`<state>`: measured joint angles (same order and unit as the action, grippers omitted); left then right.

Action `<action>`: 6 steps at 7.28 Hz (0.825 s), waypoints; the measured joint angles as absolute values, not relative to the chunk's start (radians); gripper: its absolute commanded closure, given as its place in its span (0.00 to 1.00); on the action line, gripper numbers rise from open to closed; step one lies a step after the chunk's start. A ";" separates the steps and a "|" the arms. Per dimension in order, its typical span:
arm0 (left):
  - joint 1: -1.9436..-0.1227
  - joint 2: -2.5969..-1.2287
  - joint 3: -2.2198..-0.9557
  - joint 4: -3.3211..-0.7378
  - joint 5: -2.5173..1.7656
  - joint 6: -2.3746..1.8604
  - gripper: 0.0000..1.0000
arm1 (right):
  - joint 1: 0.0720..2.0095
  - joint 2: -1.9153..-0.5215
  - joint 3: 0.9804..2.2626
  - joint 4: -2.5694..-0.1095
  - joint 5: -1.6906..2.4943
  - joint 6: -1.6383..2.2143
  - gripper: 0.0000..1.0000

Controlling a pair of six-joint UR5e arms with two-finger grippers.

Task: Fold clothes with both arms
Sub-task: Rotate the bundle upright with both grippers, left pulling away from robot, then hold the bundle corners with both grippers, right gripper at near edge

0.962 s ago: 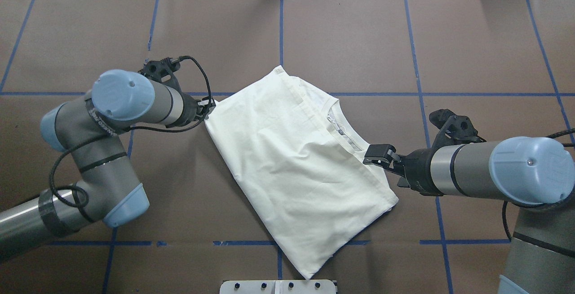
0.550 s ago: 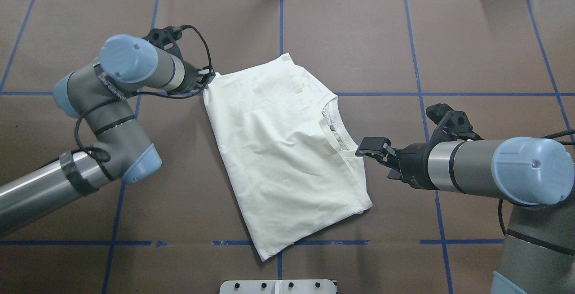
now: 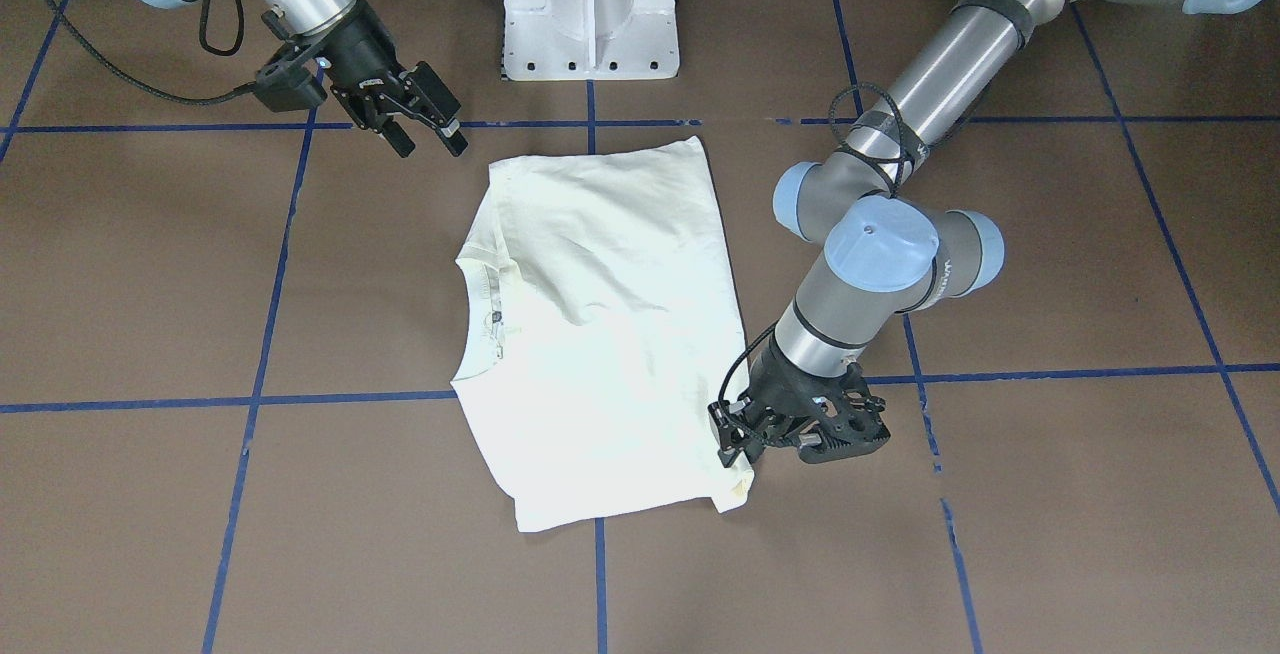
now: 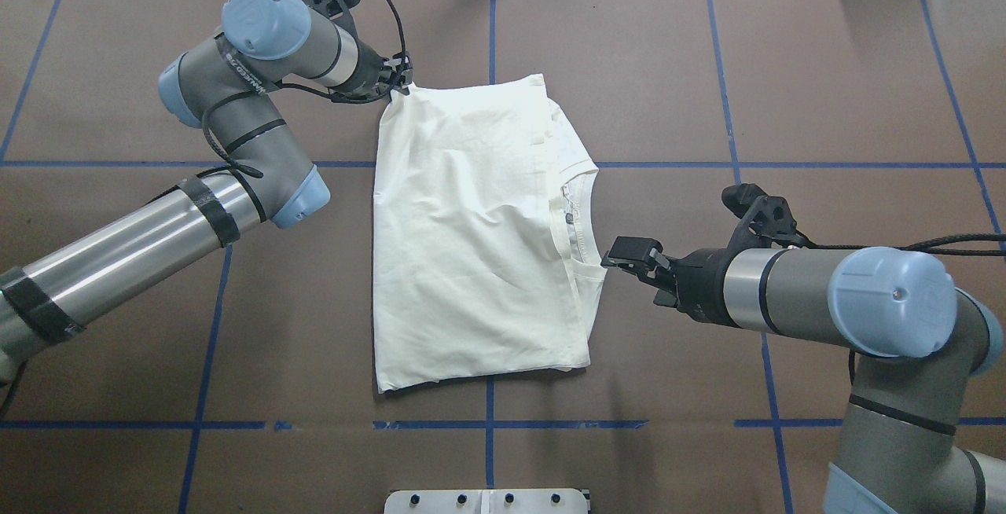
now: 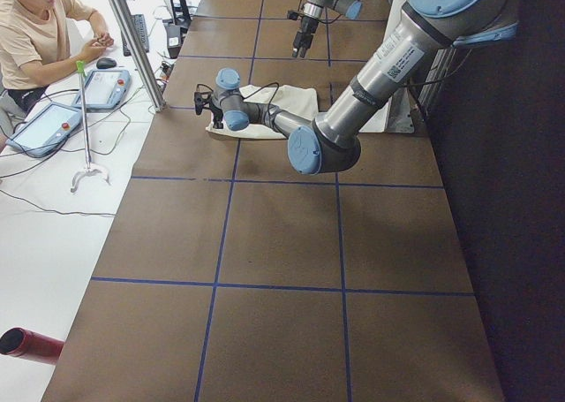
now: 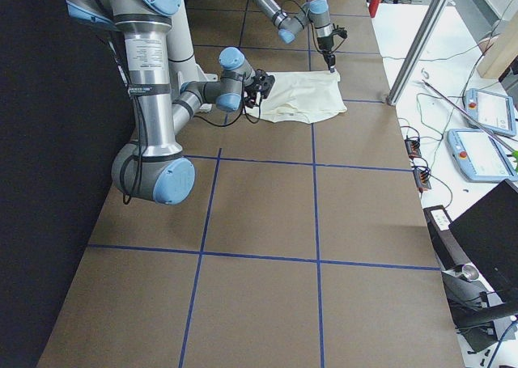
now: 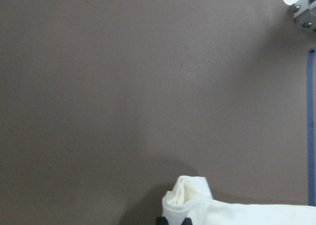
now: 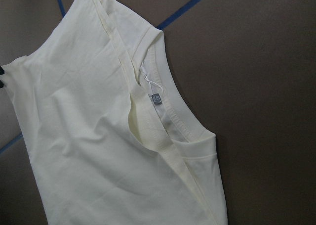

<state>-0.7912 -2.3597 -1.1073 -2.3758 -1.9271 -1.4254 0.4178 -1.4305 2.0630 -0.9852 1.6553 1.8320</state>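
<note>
T-shirt (image 4: 471,239) is lying folded into a rough rectangle in the middle of the table (image 4: 825,66), plain cream side up. The print is hidden and I can't really make out the sleeves. The neck opening with its little label faces the robot's right. Left tool (image 4: 398,89) is opening to let go of the shirt's far left corner. Its wrist view only shows a bunched nub of cloth at the bottom edge, with the fingertips almost entirely cut off. Right tool (image 3: 430,139) has its fingers spread and holds nothing. From overhead it looks just beside the collar, but the front view shows it clear of the cloth.
</note>
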 measured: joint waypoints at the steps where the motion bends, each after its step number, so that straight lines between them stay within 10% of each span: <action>1: -0.784 -2.308 -1.206 -2.380 -1.938 -1.477 0.19 | 0.389 -1.384 2.044 -1.061 1.642 1.832 0.00; 6: -0.776 -2.154 -1.451 -2.383 -2.004 -1.594 0.16 | 0.223 -1.177 1.910 -1.414 1.498 1.833 0.21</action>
<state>-0.7763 -2.1541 -1.4513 -2.3832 -2.0035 -1.5937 0.2226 -1.1770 1.9097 -1.4137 1.4985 1.8327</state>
